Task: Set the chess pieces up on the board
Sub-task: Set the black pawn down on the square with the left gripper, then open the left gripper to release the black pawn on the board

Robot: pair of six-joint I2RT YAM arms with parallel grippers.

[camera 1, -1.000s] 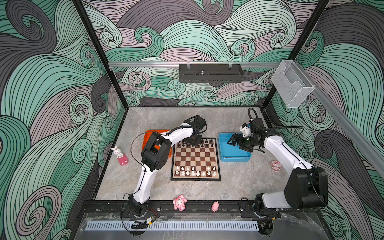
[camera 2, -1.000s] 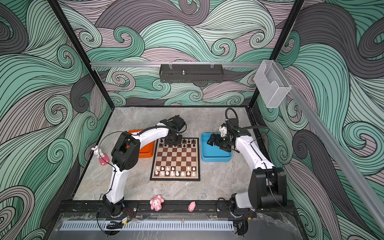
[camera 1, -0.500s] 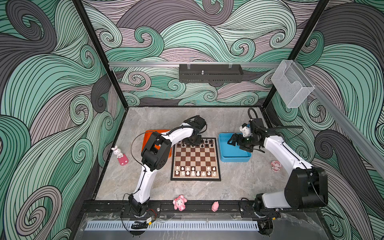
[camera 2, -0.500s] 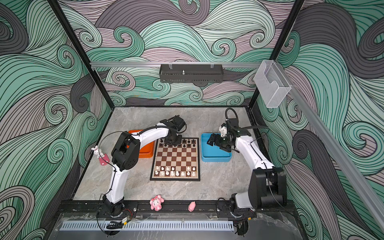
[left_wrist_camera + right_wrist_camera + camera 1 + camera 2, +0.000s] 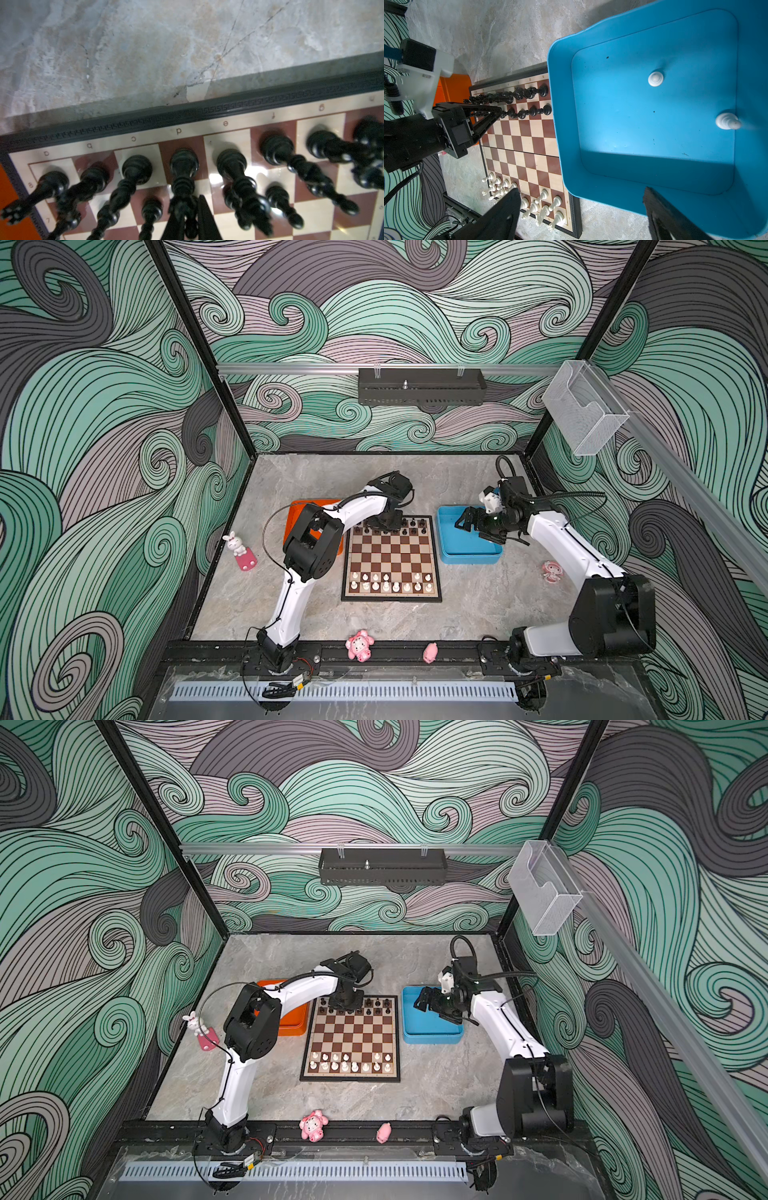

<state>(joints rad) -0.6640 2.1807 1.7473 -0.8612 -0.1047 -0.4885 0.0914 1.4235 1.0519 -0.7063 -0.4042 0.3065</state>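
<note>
Board (image 5: 390,558): flat at mid-worktop (image 5: 478,614), sides square to the worktop edges.
Black chess pieces (image 5: 413,524): upright along the two far rows.
White chess pieces (image 5: 386,587): upright along the two near rows, gaps in the inner row.
Two further white pieces (image 5: 655,78): inside blue tray (image 5: 469,559). One seen from straight above, the second against the tray wall, tilt unclear.
Left pincer (image 5: 189,209): pointed down over the second black row, clenched on a black chessman (image 5: 190,225), kind not discernible.
Right pincer (image 5: 465,523): spread wide, released, above the blue tray.
Hidden: left-hand black squares under the left arm in both top views. Orange tray (image 5: 296,512) largely covered likewise.
Clearance: four middle rows bare. Trays just beside the left and right frames. Open worktop before the near frame.
</note>
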